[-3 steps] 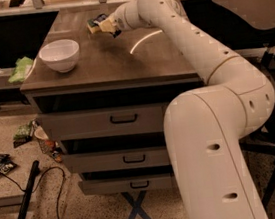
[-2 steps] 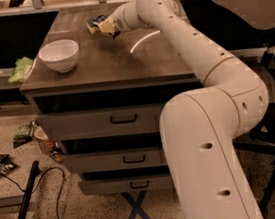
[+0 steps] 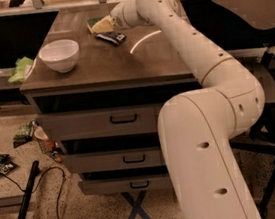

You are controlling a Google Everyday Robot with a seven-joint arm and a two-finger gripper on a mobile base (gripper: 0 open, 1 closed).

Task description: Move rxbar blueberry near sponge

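The gripper (image 3: 115, 19) sits low over the far part of the table (image 3: 136, 61), at the end of the white arm (image 3: 190, 49) that reaches in from the right; it is wide open. Just to its left lies the sponge (image 3: 98, 25), yellow with a dark green top. The rxbar blueberry (image 3: 111, 38) lies flat on the table just in front of the sponge, below the gripper. A white bowl (image 3: 60, 55) stands nearer the left edge, and a light green cloth (image 3: 21, 69) lies on the shelf beyond it.
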